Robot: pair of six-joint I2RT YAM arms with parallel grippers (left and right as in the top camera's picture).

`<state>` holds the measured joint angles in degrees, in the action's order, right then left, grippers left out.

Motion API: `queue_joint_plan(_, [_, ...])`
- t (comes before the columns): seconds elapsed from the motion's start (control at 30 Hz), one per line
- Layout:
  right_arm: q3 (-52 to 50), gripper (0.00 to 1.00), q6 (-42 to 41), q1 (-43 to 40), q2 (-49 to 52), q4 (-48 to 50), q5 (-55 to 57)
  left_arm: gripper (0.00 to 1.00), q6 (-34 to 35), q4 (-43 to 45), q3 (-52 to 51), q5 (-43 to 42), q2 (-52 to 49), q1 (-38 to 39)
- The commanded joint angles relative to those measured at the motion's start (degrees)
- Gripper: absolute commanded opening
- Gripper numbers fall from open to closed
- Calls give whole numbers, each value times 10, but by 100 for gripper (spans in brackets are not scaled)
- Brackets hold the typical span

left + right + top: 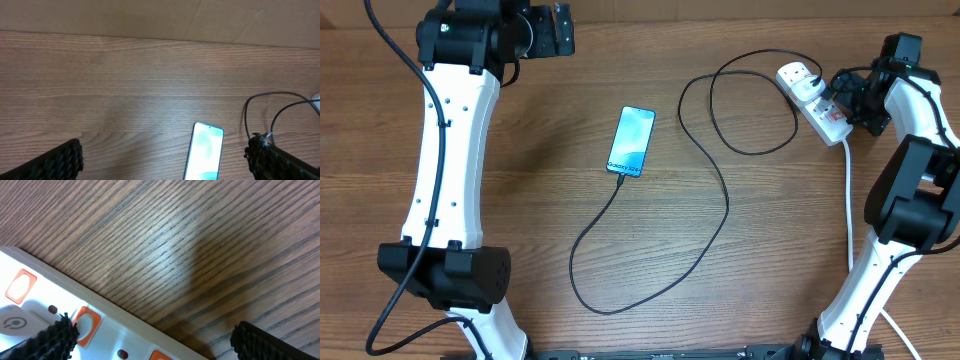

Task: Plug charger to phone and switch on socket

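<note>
1. My right gripper [150, 340]: jaws spread wide, nothing between them. Both finger pads sit at the bottom corners of the right wrist view, bare wood grain in the gap.
2. Directly under my right fingers: the socket [60, 315], white strip running along the lower left of that view. Red-orange rocker switches [21, 285] visible on it; left pad overlaps one of them in frame, contact unclear.
3. Overhead, the socket [813, 100] lies at the upper right of the frame, angled, with my right gripper [852, 98] right over its lower end. White cord [849, 200] runs down from it along the right side.
4. My left gripper [165, 160]: also fully spread, holding nothing. Overhead it sits at the top left of the frame [552, 32], well apart from everything.
5. The phone [204, 152] shows at the bottom centre of the left wrist view, screen up, flat on the table [125, 90].
6. Overhead, the phone [631, 141] is just left of centre, slightly tilted.
7. The charger [720, 190]: black cable tip meets the phone's lower edge, loops down and round, then runs up to the socket end at upper right.
</note>
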<state>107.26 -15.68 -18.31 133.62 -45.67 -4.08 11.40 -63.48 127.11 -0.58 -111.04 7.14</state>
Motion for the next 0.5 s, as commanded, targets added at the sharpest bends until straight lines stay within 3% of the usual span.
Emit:
queue_joint_plan(0.0, [-2, 100, 12, 15, 28, -14, -27, 100, -9, 0, 0, 8, -3, 4])
queue_joint_plan(0.47, [6, 100, 24, 15, 25, -34, -21, 100, -9, 0, 0, 8, -3, 4])
